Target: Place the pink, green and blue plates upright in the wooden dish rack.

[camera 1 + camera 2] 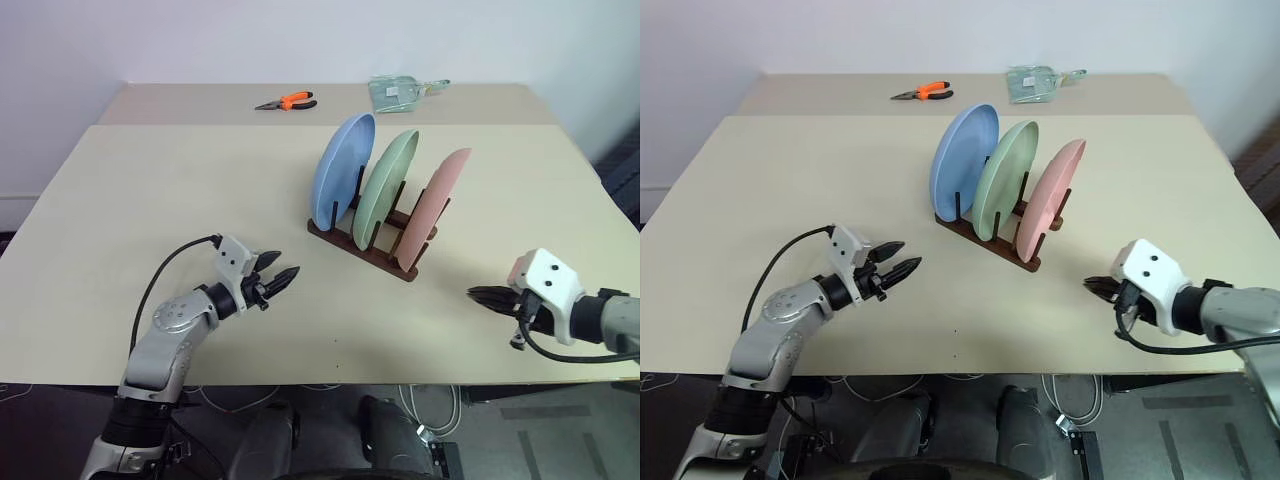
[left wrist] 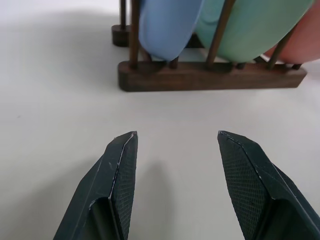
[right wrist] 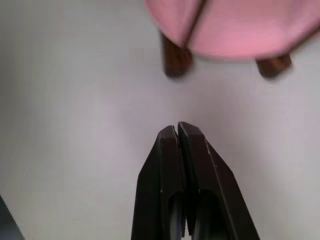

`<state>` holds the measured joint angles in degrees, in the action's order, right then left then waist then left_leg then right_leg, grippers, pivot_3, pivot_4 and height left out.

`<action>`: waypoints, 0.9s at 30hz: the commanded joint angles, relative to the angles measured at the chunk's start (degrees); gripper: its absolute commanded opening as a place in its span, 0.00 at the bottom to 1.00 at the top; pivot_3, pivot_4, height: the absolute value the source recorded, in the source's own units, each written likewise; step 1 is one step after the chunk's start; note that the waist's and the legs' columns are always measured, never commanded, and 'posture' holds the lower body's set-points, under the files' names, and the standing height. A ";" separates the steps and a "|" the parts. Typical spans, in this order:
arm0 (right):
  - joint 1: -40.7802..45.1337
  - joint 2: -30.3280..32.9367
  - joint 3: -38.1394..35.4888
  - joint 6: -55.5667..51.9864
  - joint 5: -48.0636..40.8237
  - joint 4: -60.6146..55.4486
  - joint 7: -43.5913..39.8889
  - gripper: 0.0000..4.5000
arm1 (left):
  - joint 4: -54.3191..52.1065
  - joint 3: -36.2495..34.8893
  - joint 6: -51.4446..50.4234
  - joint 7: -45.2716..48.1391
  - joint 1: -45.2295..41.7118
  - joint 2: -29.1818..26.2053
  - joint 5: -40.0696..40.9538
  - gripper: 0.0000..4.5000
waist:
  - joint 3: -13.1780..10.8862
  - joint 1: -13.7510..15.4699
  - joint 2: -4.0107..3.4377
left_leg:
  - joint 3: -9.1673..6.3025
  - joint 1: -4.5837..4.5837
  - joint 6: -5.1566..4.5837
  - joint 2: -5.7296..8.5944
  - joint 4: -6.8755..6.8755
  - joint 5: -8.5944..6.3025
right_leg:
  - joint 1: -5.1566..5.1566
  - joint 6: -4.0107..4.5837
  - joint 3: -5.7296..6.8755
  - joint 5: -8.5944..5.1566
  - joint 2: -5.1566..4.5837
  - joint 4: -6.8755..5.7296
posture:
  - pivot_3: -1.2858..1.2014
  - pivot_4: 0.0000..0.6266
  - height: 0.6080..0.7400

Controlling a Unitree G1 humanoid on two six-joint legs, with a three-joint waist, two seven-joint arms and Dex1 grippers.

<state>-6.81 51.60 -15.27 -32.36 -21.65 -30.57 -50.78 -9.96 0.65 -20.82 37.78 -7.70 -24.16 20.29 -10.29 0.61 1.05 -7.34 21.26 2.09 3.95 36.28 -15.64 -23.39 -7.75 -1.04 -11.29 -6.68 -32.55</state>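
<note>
— Starting from the left, what do you see?
— The left gripper [image 1: 283,274] hovers low over the beige bench [image 1: 140,190], its jaws spread apart with nothing between them, aimed toward the wooden dish rack [image 1: 372,252].
— And the rack itself?
— It sits near the middle of the bench, set at an angle. All three plates stand upright on edge between its pegs: the blue plate [image 1: 341,168] at the far left end, the green plate [image 1: 385,186] in the middle slot, the pink plate [image 1: 433,205] at the near right end. They lean the same way and stand close together, apart from each other.
— What lies farther back?
— Orange-handled pliers [image 1: 286,101] and a clear dustpan [image 1: 397,92] lie on the far strip of the bench, well apart from the rack.
— And on the right?
— The right gripper [image 1: 480,294] hangs just above the bench, to the right of the pink plate and clear of it. Its jaws are pressed together, holding nothing.
</note>
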 commanded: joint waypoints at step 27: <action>13.33 -15.36 10.63 15.90 15.35 26.52 20.73 0.01 | -11.42 -5.82 -6.98 -2.20 2.16 -1.79 7.73 0.57 | 0.10 0.14 -0.02 | -0.11 -0.03 0.09 0.15 0.23 0.05 | -0.07 0.12 -0.05 0.05 -0.06 -0.56 | 0.52 0.24 1.00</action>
<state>7.24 34.39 -1.19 -17.70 -5.38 -3.22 -28.73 -19.12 -4.19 -28.25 35.65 -5.75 -25.19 28.11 -10.19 0.75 1.03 -7.46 21.24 2.18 4.10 36.51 -15.59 -23.46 -7.65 -1.08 -11.25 -6.74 -33.11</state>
